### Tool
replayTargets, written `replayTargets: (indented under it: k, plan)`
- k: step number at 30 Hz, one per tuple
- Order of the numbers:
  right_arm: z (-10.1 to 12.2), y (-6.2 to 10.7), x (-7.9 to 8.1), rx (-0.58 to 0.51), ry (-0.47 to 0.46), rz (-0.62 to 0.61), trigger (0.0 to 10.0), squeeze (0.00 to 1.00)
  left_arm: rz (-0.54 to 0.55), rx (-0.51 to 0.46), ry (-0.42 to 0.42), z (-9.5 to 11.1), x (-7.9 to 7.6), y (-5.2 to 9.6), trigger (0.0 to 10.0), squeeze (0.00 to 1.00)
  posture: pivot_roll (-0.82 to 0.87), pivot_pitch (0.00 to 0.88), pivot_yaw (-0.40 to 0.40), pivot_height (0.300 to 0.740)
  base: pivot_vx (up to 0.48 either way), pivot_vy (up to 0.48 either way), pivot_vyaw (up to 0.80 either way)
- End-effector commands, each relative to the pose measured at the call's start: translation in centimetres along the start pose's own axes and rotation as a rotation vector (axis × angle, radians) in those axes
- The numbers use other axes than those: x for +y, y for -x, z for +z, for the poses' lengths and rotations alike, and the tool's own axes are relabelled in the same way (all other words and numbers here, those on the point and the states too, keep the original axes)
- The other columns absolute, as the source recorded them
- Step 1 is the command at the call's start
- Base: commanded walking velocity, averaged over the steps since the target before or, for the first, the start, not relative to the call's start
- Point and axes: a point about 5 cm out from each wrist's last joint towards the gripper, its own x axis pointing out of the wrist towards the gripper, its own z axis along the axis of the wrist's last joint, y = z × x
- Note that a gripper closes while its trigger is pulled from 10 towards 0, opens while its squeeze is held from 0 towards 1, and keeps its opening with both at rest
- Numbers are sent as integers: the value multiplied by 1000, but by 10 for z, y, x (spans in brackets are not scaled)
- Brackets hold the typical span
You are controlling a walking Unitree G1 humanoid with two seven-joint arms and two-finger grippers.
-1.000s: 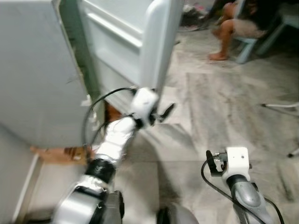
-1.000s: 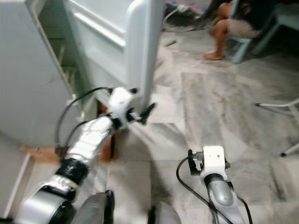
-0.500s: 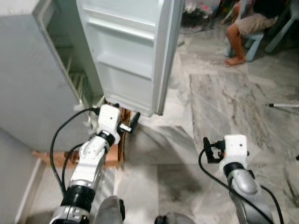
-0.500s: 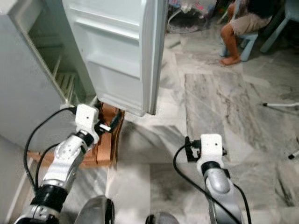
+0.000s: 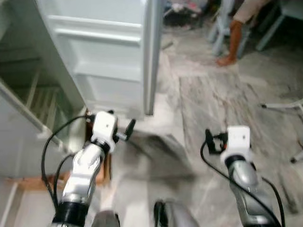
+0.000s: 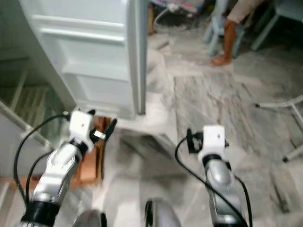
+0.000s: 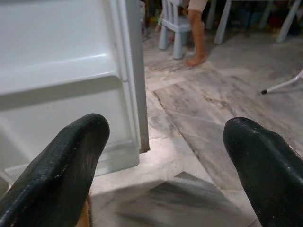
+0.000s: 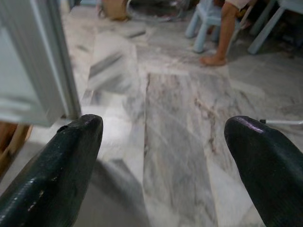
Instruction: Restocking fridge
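Change: left gripper now sits lower and clear of the fridge door, which it reached toward a second ago.
Left claw: fingers spread wide, holding nothing, aimed at the door's lower edge.
Right gripper: spread, empty, held over marble floor.
Fridge: door swung open, shelves exposed at left, likely for loading.
Bystander: person's leg on a chair, well apart.
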Motion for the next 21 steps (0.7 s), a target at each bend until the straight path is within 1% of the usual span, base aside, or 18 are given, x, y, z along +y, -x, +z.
replayTargets:
  k: [1,3,4,6,7,9,10,11,12,13,15,17,21]
  plan:
    - [3,-3,7,-18,-7,19,10000,0,61,28,-33,0,15,13,10000,0,63,194,-31,740,0,0,0]
    - [5,-5,8,-27,-15,6,10000,0,101,19,-1,2,18,22,10000,0,57,197,-35,740,0,0,0]
    - [6,-5,8,-31,-16,1,10000,0,110,16,9,2,19,24,10000,0,58,197,-36,740,0,0,0]
    - [7,-6,9,-41,-15,-3,10000,0,175,15,-21,0,23,28,10000,0,54,192,-45,740,0,0,0]
    - [7,-6,9,-41,-15,-3,10000,0,175,15,-21,0,23,28,10000,0,54,192,-45,740,0,0,0]
    - [11,-5,11,-65,-38,-13,10000,0,260,-16,22,-1,31,33,10000,0,45,176,-60,740,0,0,0]
    - [12,-4,9,-72,-47,-29,10000,0,298,-32,9,0,35,34,10000,0,42,163,-61,740,0,0,0]
    - [13,-2,7,-82,-35,-60,10000,0,338,-50,-1,2,40,36,10000,0,37,151,-59,740,0,0,0]
    - [12,-1,7,-84,-26,-69,10000,0,340,-53,11,1,40,36,10000,0,35,147,-59,740,0,0,0]
    - [10,1,6,-84,-45,-97,10000,0,342,-45,2,1,40,36,10000,0,31,134,-55,740,0,0,0]
    - [7,2,7,-86,-72,-103,10000,0,347,-37,-7,0,39,35,10000,0,27,118,-54,740,0,0,0]
    - [5,3,6,-87,-47,-109,10000,0,329,-21,1,-4,34,31,10000,0,22,95,-51,740,0,0,0]
    - [3,3,6,-88,-39,-109,10000,0,290,5,6,-12,27,24,10000,0,17,44,-49,740,0,0,0]
